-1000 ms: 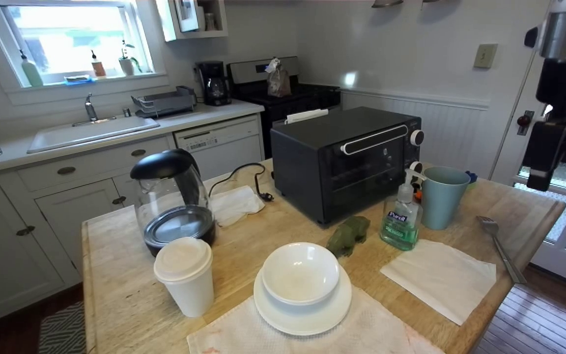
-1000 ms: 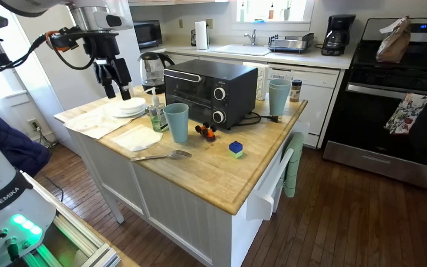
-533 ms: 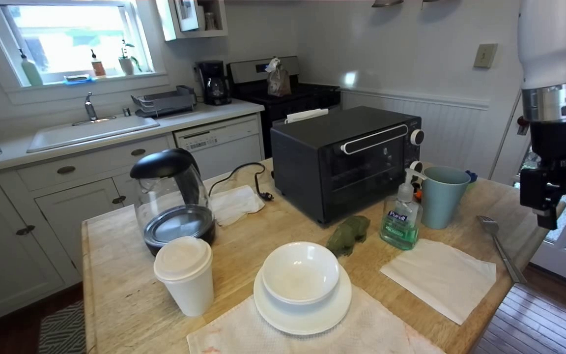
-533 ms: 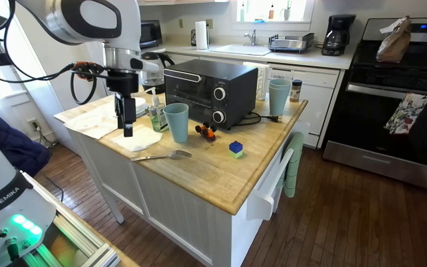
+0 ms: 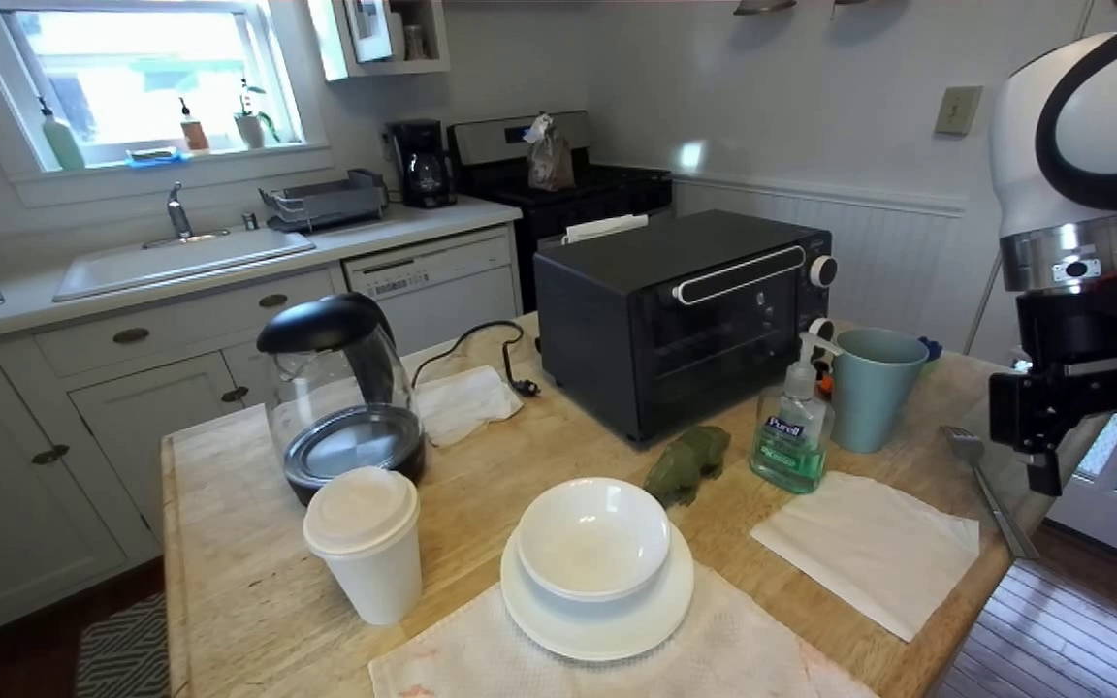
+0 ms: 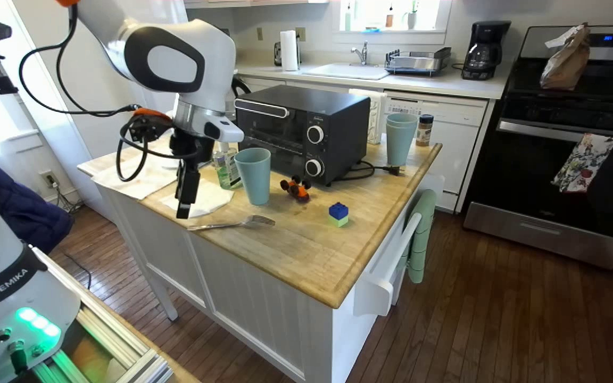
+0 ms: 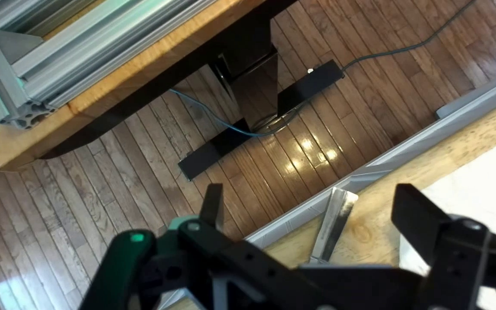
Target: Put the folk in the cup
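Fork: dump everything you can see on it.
The fork looks like one piece of shiny, silvery metal: a tined head, narrow neck and flat handle widening toward its end. It lies on the wooden tabletop, tine end nearer the closest teal cup, handle end appearing to poke past the edge. A white napkin lies beside it, apart. Only the tabletop seems to touch it; the open claw isn't holding it. Tines too fine to count.

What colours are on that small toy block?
The block is blue on top, light green below; it shows best in an exterior view.
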{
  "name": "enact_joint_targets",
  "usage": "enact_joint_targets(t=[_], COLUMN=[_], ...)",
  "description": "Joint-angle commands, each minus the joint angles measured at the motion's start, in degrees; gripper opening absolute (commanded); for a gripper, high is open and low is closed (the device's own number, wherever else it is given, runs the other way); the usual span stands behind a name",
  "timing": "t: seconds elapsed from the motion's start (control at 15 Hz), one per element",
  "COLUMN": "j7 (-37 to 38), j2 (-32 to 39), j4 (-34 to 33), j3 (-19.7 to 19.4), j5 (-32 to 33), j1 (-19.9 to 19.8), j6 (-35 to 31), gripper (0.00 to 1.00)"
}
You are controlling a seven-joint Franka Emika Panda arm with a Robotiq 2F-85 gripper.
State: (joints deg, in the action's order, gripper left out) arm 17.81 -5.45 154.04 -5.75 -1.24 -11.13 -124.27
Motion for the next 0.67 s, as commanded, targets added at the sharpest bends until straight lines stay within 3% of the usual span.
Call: enact_joint_targets(t=[0.0,0.2,0.6], j7=[-3.7,-7.0,-8.1], j2=[3.7,4.9,6.6], j4=[-0.6,0.1,0.1], j3=[-1.5,-1.6,-2.2], j5=[-5.0,-8.4,-8.1], j1=[0.8,1.0,0.7], j6=[-4.6,-8.4,-14.7], gripper=[1.0,1.0,1.0])
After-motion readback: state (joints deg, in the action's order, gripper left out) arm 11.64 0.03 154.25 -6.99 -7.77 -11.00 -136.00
